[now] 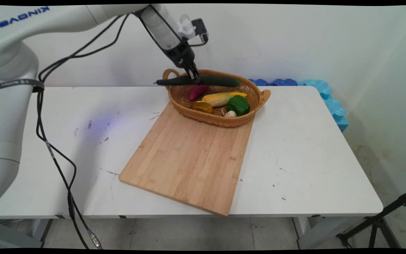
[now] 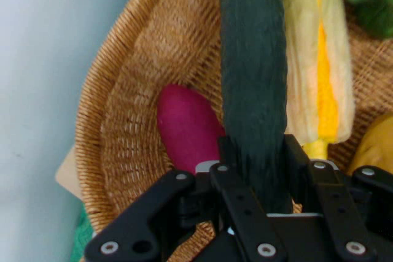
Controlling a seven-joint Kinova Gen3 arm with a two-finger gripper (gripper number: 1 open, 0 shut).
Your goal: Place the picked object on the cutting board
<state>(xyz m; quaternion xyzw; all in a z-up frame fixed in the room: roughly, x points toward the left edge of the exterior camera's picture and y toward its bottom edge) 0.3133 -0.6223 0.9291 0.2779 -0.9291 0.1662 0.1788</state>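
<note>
- Below your pincer [image 1: 194, 76], at upper centre of the frame, the wicker basket [image 1: 256, 102] holds one magenta sweet potato [image 1: 197, 91], one corn cob [image 1: 222, 98], one green bell pepper [image 1: 238, 104], one yellow piece [image 1: 202, 107] and one garlic bulb [image 1: 230, 113].
- The basket's near edge rests on one bamboo cutting board [image 1: 189, 158] on the white surface [image 1: 312, 151]; blue foam [image 1: 326, 95] lines the far right edge.
- Your pincer is clamped on one long, dark green cucumber [image 1: 217, 81], level above the basket's far rim.
</note>
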